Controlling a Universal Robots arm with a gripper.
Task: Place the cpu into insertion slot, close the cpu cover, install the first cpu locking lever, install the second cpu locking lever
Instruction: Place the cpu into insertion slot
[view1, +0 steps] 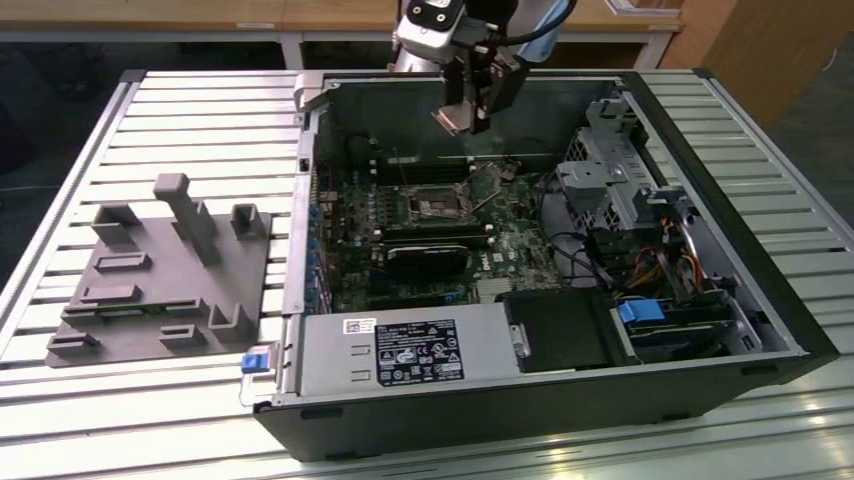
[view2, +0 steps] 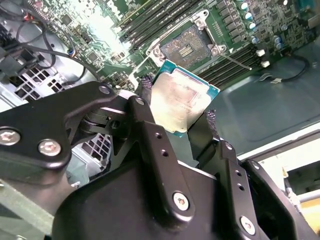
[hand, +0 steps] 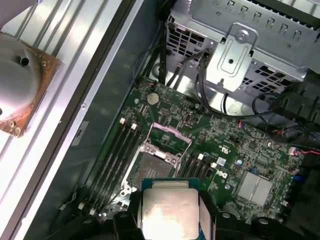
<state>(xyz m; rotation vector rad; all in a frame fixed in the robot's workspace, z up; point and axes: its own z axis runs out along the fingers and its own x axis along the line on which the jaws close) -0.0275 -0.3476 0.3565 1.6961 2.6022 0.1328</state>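
One gripper (view1: 470, 120), clamped on cpu (view2: 180, 102), hangs well above board (view1: 514, 250); slot (view1: 434, 205) lies open at six o'clock from it in the exterior view (cover (hand: 169, 134) raised). Recommend squaring cpu to slot, descending level.

The claw (hand: 170, 220) grips the cpu (hand: 169, 207) by two opposite edges, metal top showing, held clear of the green board (hand: 225, 145). Near it lies the slot (hand: 151, 167), bare, its cover (hand: 171, 136) open on the side away from the cpu. Long black memory slots (hand: 114, 155) run beside it, and a metal cage (hand: 240, 45) stands past the board
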